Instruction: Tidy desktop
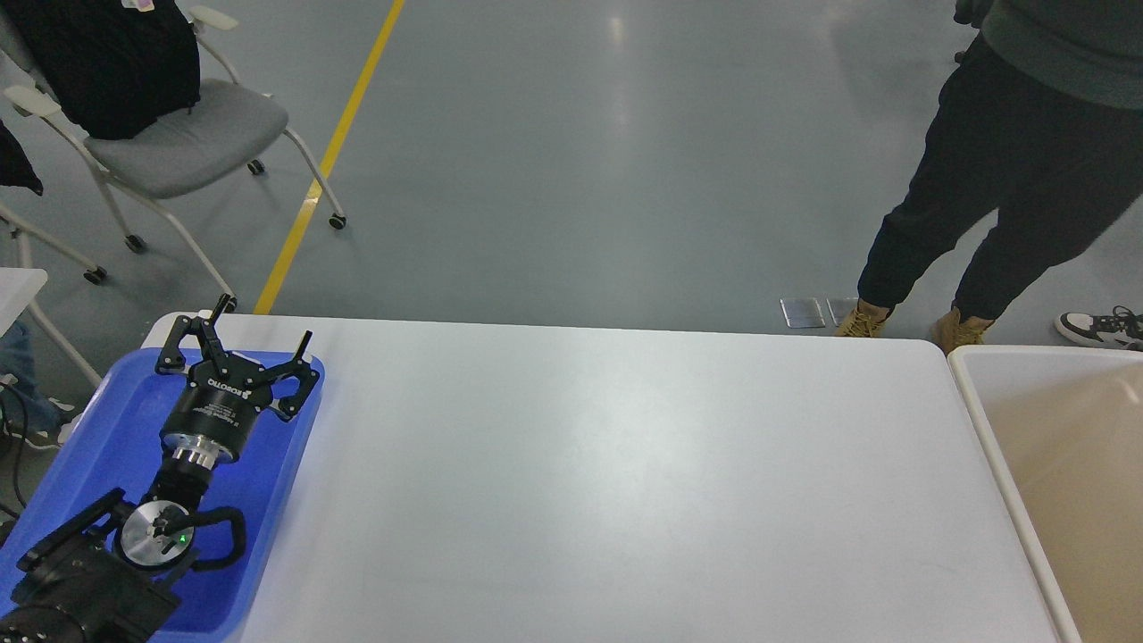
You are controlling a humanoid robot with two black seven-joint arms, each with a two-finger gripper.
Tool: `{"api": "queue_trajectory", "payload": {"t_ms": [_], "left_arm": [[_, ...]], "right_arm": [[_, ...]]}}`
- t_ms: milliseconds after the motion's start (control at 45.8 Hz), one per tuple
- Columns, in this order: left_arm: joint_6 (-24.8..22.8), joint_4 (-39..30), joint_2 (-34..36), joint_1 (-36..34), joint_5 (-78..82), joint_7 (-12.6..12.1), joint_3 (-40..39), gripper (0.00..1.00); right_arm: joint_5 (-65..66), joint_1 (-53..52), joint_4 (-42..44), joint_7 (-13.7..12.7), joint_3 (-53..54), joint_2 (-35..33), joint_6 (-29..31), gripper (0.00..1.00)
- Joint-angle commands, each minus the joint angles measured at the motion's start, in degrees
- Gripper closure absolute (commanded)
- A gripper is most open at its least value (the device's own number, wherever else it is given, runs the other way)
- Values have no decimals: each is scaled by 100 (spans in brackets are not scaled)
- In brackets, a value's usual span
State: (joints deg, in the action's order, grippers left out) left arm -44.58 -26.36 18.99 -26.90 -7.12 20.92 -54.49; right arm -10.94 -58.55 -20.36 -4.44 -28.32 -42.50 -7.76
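The white desktop [607,482] fills the middle of the head view, with nothing lying on its bare surface. My left gripper [264,323] is open and empty. It hangs over the far end of the blue tray [89,464] at the desktop's left edge, fingers spread and pointing away from me. My right gripper is out of view.
A cream-white bin [991,429] with a beige inside stands at the right edge of the desktop. A person [1000,179] stands beyond the far right corner. A grey wheeled chair [187,134] with a black garment stands on the floor at the far left.
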Motion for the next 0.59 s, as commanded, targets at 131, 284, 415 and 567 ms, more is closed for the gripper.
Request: {"api": "queue_trajectory", "payload": {"t_ms": [131, 284, 415, 567], "left_arm": [[2, -1, -1, 0, 0, 0, 0, 1], [2, -1, -1, 0, 0, 0, 0, 1], [2, -1, -1, 0, 0, 0, 0, 1], [2, -1, -1, 0, 0, 0, 0, 1]], "right_arm": [[-216, 1758, 1913, -259, 2427, 1710, -226, 100], [-198, 2013, 1904, -241, 2859, 1833, -173, 100], [-207, 2128, 1904, -197, 3017, 1859, -173, 100], [-207, 2181, 1896, -171, 3228, 1894, -164, 89]]}}
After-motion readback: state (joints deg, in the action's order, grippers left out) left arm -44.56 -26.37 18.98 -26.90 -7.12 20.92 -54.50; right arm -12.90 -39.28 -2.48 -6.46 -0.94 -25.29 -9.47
